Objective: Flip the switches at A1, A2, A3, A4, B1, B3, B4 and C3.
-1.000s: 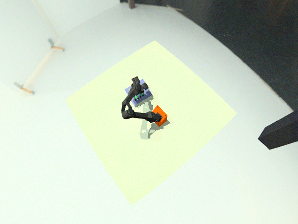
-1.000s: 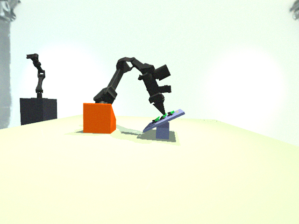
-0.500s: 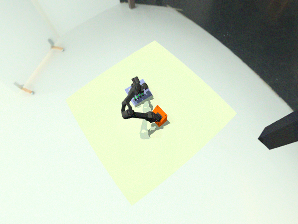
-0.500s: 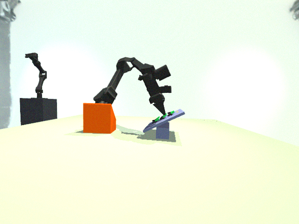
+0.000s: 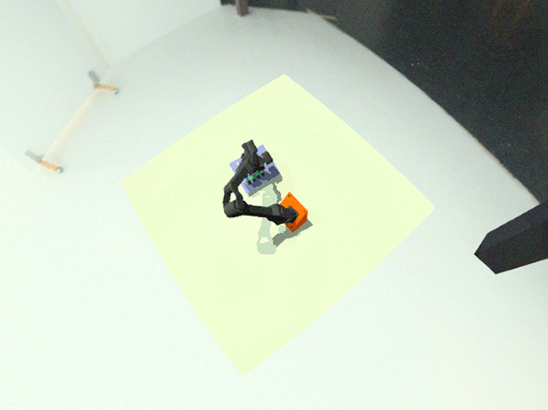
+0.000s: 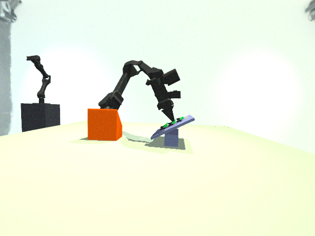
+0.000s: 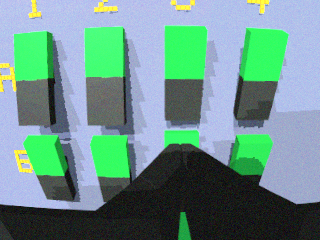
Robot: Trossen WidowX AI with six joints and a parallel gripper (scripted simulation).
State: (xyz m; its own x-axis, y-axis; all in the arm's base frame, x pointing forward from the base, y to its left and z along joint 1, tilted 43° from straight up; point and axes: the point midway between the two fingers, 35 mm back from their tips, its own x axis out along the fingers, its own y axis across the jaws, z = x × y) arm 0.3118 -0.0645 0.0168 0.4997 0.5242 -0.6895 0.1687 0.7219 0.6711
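Note:
The purple panel is tilted on its stand. In the wrist view, A1, A2, A3 and A4 show a green far half and a dark near half. B1, B2 and B4 look similar; B1's far end seems raised. Other raised ends are hard to tell. My gripper is shut and empty, its tip low over B3, contact unclear. Only B3's green far end shows. C3 is hidden behind the fingers.
The orange base block carries the arm, on the near side of the panel. The blue stand holds the panel up. A dark pedestal with another arm shows in the left background of the exterior view.

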